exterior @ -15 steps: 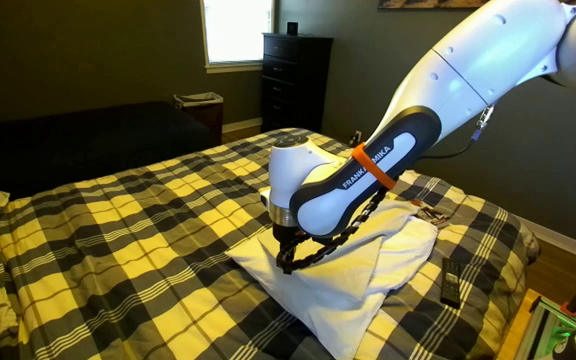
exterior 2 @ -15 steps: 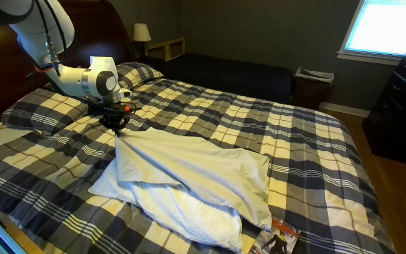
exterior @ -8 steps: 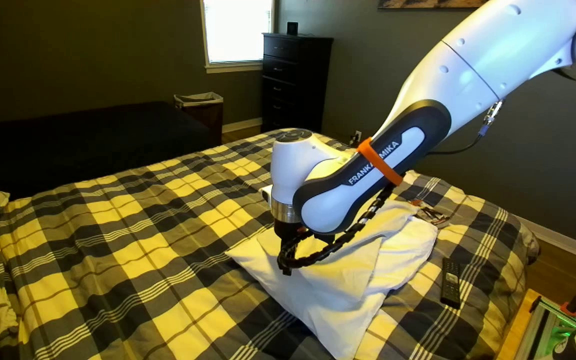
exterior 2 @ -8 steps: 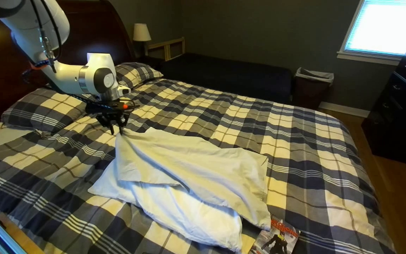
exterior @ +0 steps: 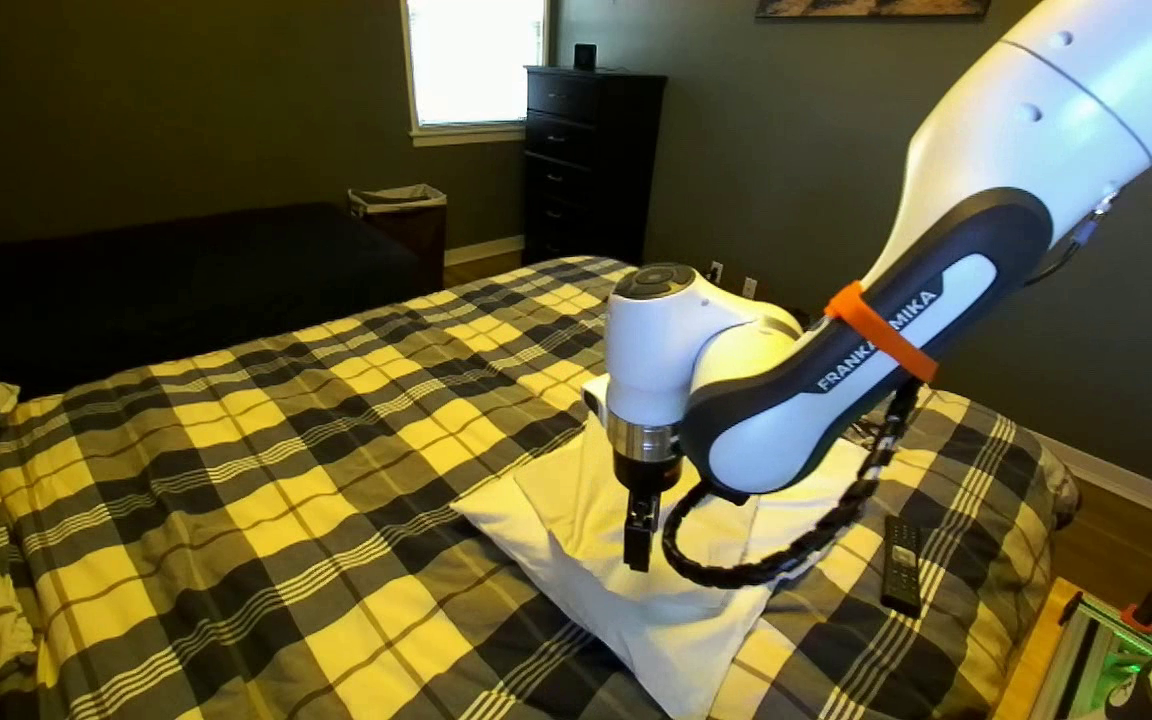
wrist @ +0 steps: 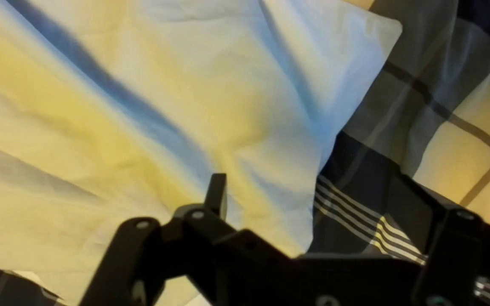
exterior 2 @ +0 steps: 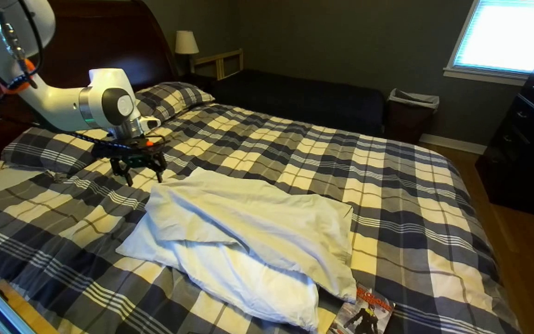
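A pale cream cloth [exterior 2: 257, 199] lies rumpled over a white pillow-like piece [exterior 2: 248, 283] on the plaid bedspread; whether the two are joined I cannot tell. My gripper [exterior 2: 144, 182] stands open just off the cloth's corner on the pillow side, its fingers wide apart and holding nothing. In the wrist view the cloth [wrist: 177, 97] fills the left and middle, behind the gripper [wrist: 312, 178]. One finger [wrist: 216, 193] is seen against the cloth, the other against dark plaid. The gripper [exterior: 638, 560] points down in an exterior view, where the arm hides part of the cloth.
A comic book [exterior 2: 366, 313] touches the cloth's far end. A black remote [exterior: 902, 567] lies on the plaid bedspread [exterior: 266, 520]. Plaid pillows [exterior 2: 58, 146] rest by the dark headboard [exterior 2: 109, 41]. A wooden board with a metal frame [exterior: 1086, 640] stands at the bed's side.
My gripper has opened and let go of the cloth's corner, which has sagged. The arm has drawn back, rightward in an exterior view and leftward in the opposite one.
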